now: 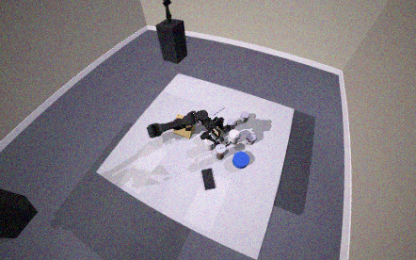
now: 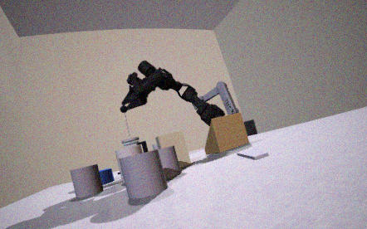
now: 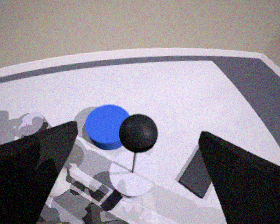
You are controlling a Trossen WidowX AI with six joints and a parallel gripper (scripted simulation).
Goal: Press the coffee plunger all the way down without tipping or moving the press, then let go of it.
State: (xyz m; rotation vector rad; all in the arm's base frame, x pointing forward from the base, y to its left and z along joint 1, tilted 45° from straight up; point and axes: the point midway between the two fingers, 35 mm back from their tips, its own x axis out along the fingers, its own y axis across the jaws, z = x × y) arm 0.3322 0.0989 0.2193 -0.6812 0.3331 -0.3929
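Pressing had not begun: the gripper [image 3: 134, 183] hung wide open and empty around the raised plunger knob [image 3: 138, 133], rod fully up.

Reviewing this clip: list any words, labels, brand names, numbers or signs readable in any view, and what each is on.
None: no readable text in any view.
The coffee press, plunger knob, blue disc, grey cylinders, tan blocks, dark flat slab and the open gripper all show plain, unmarked surfaces.
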